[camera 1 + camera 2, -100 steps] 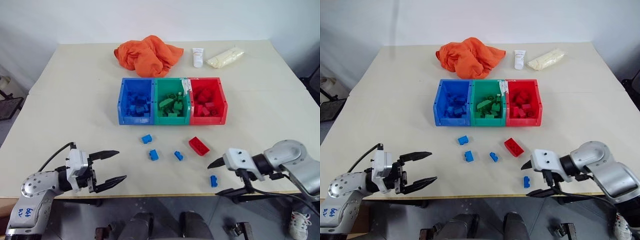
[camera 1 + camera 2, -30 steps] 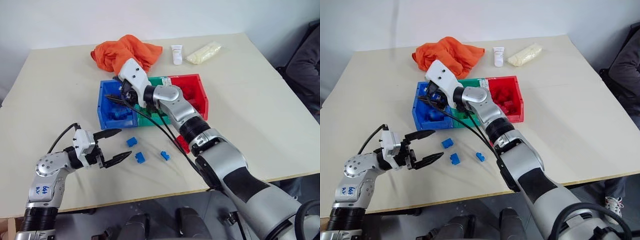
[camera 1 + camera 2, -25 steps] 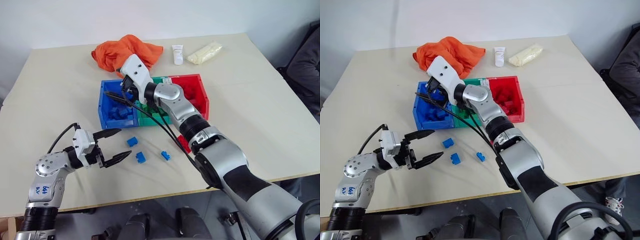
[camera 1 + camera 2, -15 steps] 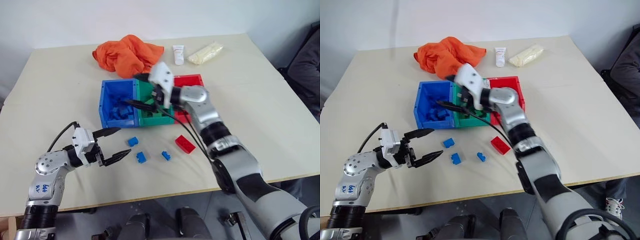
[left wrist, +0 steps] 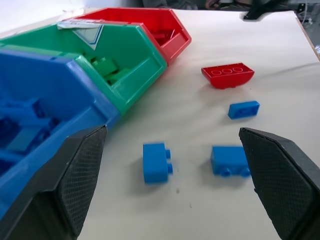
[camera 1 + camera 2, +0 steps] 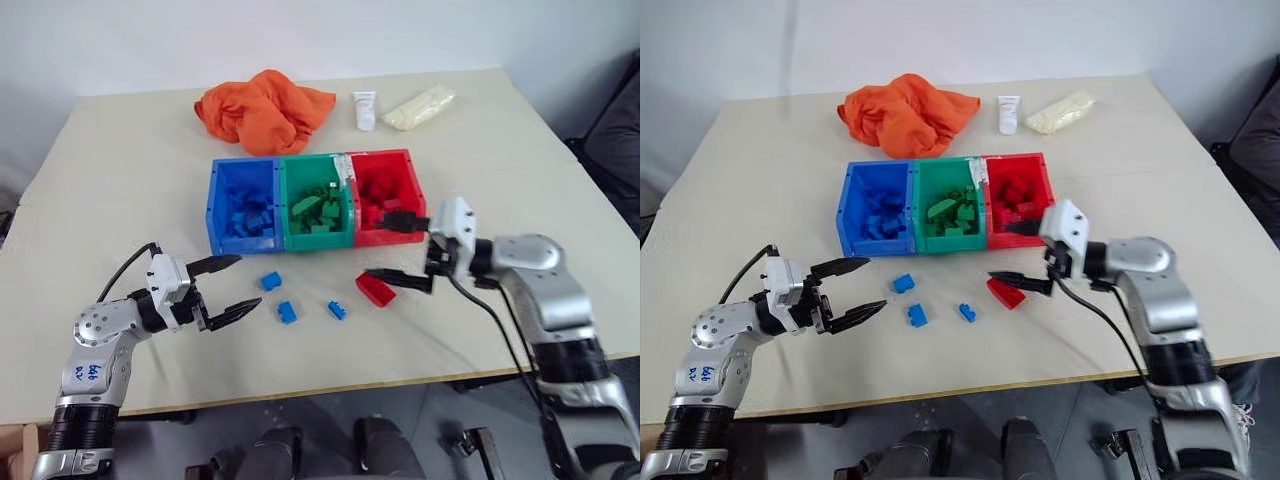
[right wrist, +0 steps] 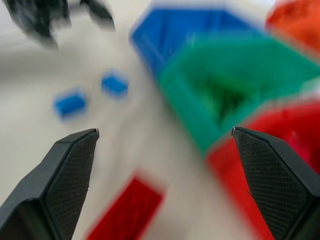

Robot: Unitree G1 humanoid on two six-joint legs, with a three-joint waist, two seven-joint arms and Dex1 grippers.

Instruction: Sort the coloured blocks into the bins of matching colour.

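Three joined bins stand mid-table: blue (image 6: 243, 162), green (image 6: 312, 158) and red (image 6: 380, 155), each holding blocks of its own colour. In front of them lie three small blue blocks (image 6: 270, 281) (image 6: 287, 312) (image 6: 337, 310) and one larger red block (image 6: 374, 291). My right gripper (image 6: 378, 245) is open and empty; it hovers in front of the red bin with its lower finger just over the red block. My left gripper (image 6: 248, 284) is open and empty, level, left of the blue blocks (image 5: 156, 162). The red block (image 5: 228, 75) lies beyond them.
An orange cloth (image 6: 265, 108), a white tube (image 6: 363, 108) and a pale yellow bag (image 6: 420, 105) lie behind the bins. A dark seat (image 6: 618, 130) stands past the table's right edge. Bare tabletop stretches to the left and right of the bins.
My right arm has swung back from over the blue bin to the right, down to the red block. One blue block that lay near the front edge is gone from the table. The left gripper moved a little closer to the blue blocks.
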